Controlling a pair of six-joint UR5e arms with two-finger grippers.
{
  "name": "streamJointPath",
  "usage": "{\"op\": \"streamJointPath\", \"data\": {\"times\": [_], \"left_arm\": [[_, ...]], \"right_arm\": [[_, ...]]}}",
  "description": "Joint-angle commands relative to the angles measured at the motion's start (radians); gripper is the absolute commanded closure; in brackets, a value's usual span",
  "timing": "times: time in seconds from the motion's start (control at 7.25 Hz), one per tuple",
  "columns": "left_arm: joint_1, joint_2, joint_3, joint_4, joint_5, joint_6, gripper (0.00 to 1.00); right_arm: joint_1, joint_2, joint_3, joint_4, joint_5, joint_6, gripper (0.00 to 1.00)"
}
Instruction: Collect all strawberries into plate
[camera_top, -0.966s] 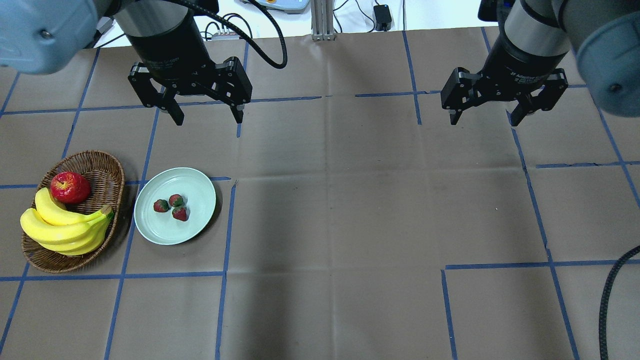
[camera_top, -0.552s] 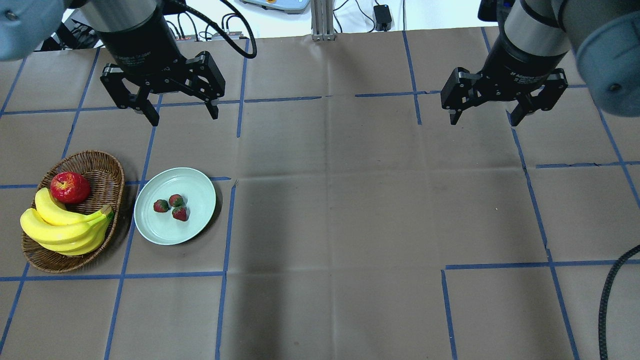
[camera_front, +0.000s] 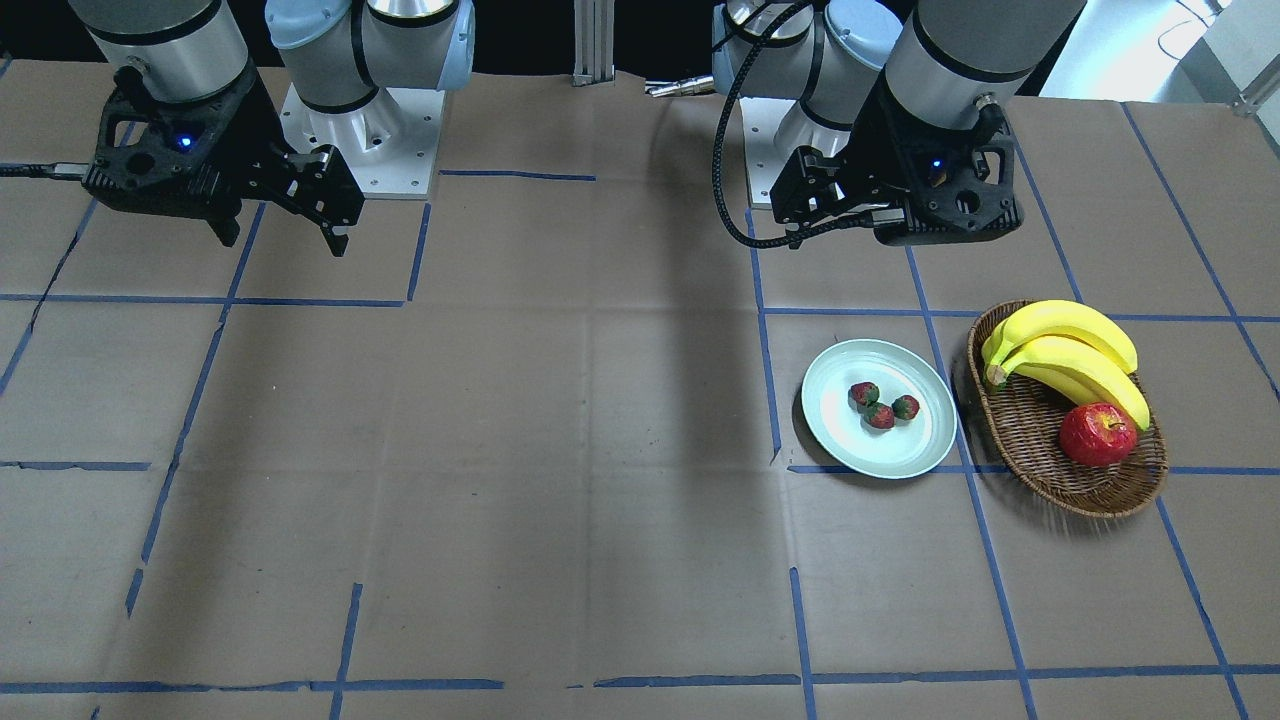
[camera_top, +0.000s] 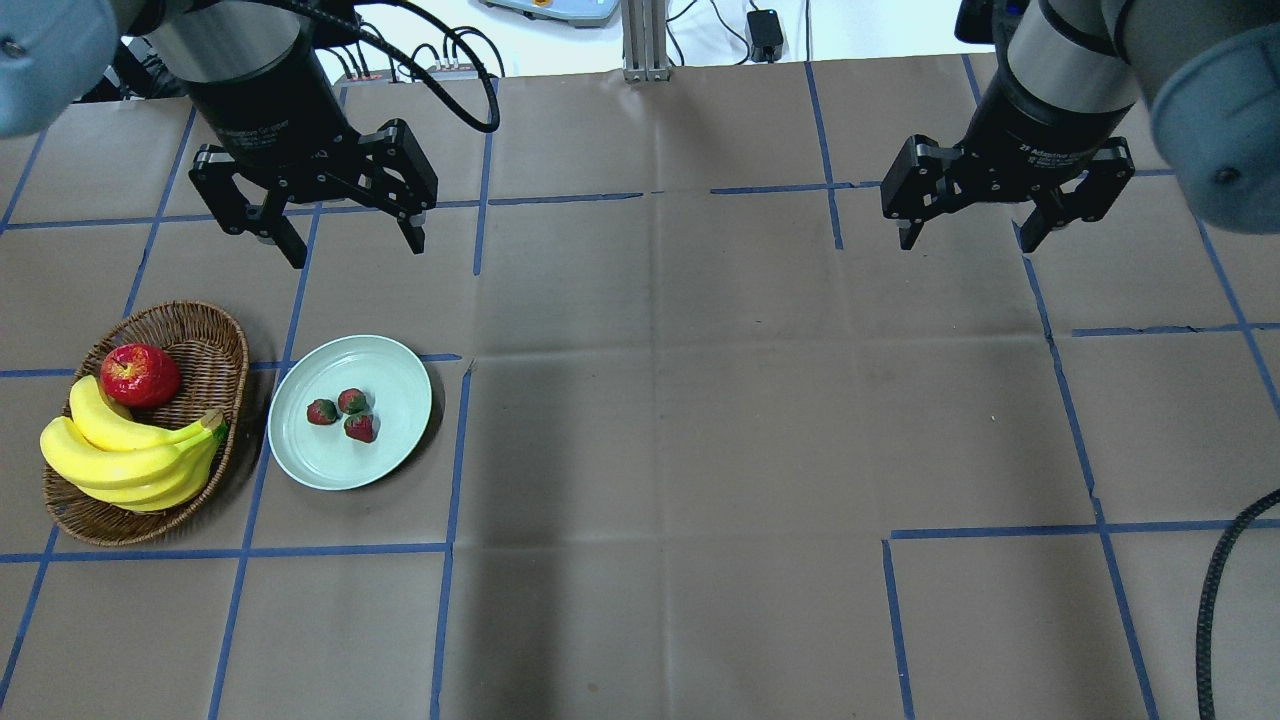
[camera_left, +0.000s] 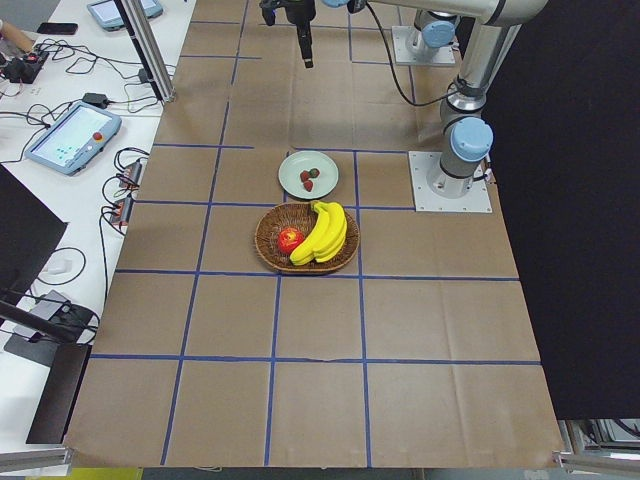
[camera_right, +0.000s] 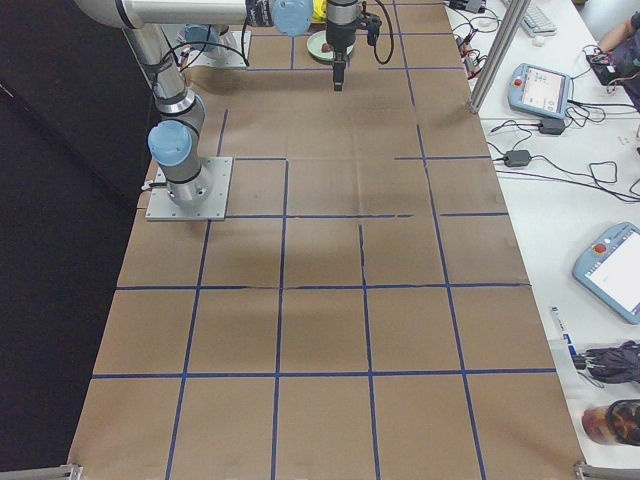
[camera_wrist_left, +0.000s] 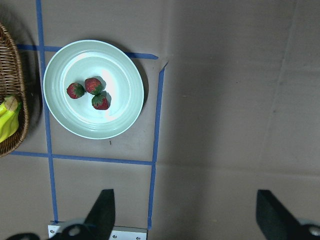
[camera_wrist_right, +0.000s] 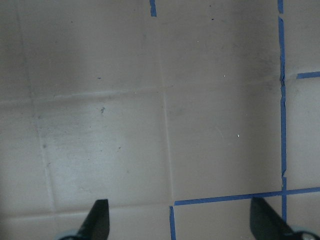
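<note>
Lying close together, three strawberries (camera_top: 351, 401) rest near the middle of the pale mint-green plate (camera_top: 395, 370). Just beside the plate sits an oval wicker basket (camera_top: 215, 345) holding a red apple (camera_top: 140, 375) and a bunch of bananas (camera_top: 130, 460). The left gripper (camera_top: 357, 255) hangs above the table beyond the plate, its fingers spread wide and empty. The right gripper (camera_top: 967, 246), well apart from it, is likewise spread.

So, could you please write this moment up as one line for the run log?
strawberries: all three on plate | left gripper: open, empty | right gripper: open, empty | task: looks complete
</note>
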Motion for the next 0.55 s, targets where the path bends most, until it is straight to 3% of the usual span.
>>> {"op": "streamJointPath", "data": {"times": [0.0,0.41], "left_arm": [[0.002,0.056,-0.073,0.018,-0.001,0.005,0.01],[0.002,0.06,-0.074,0.019,-0.003,0.007,0.01]], "right_arm": [[0.0,0.001,0.0,0.001,0.0,0.0,0.0],[0.0,-0.001,0.0,0.001,0.0,0.0,0.0]]}}
